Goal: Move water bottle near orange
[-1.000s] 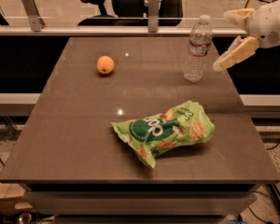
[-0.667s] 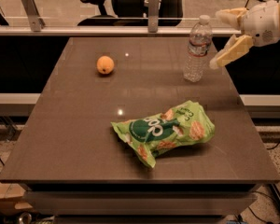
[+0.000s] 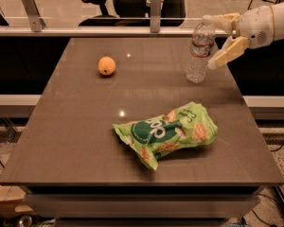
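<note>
We see a crinkly green snack bag (image 3: 168,134) lying apart; our cream gripper (image 3: 223,37), spread wide, holds nothing beside the clear ribbed plastic water bottle (image 3: 199,53).

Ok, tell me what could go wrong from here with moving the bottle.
1. The gripper sits just right of the water bottle, fingers open, not around it. A finger clipping the tall, narrow bottle could tip it.
2. The bottle stands near the right edge of the table, so a fall might carry it off.
3. The orange is round, so a bump on arrival could roll it away.
</note>
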`<act>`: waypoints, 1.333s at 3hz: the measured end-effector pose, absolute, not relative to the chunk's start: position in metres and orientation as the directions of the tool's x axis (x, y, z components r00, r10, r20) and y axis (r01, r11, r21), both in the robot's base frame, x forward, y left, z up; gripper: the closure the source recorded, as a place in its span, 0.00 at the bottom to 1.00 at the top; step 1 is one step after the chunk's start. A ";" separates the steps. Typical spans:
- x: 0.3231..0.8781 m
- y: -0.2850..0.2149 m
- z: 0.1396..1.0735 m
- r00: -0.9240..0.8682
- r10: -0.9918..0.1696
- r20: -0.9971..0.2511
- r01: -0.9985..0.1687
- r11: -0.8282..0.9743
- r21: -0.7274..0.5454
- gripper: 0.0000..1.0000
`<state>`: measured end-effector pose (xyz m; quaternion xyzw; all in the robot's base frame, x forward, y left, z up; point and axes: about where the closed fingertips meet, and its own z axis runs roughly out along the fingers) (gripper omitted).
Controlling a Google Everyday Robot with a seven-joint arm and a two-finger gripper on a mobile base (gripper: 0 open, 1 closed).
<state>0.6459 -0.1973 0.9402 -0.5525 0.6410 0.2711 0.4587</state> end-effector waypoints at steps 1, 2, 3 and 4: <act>0.651 -0.194 0.932 -0.006 -0.434 -0.901 -0.968 0.228 -0.103 0.00; 0.662 -0.184 0.927 -0.030 -0.425 -0.905 -0.976 0.207 -0.065 0.00; 0.664 -0.182 0.928 -0.030 -0.428 -0.903 -0.977 0.205 -0.065 0.00; 0.667 -0.181 0.925 -0.031 -0.399 -0.917 -0.979 0.197 -0.052 0.00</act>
